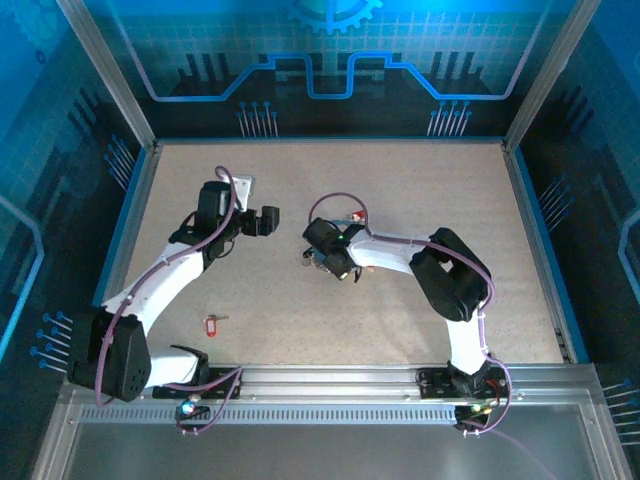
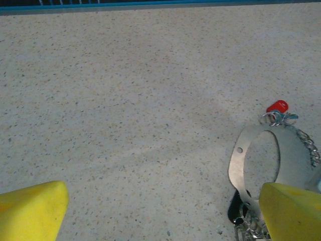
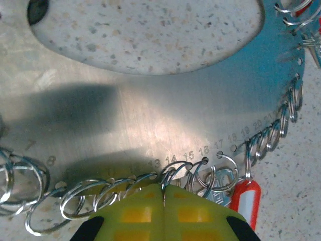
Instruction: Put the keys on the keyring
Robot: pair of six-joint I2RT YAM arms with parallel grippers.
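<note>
The keyring (image 3: 150,115) is a flat silver crescent plate with numbered holes, and small split rings hang along its edge. My right gripper (image 3: 164,193) is shut on the split ring at hole 14. A silver key (image 3: 221,187) and a red-tagged key (image 3: 246,198) hang just right of it. In the left wrist view the keyring (image 2: 239,161) lies at the right with a red tag (image 2: 277,106) at its far end. My left gripper (image 2: 163,213) is open over bare table beside it. From above, the right gripper (image 1: 316,258) and left gripper (image 1: 268,220) are a short way apart.
One loose red-tagged key (image 1: 211,324) lies on the speckled table (image 1: 400,180) near the left arm's base. Another red tag (image 1: 357,216) shows beside the right arm's cable. A dark tag (image 2: 233,211) sits under the keyring's near end. Blue walls ring the table.
</note>
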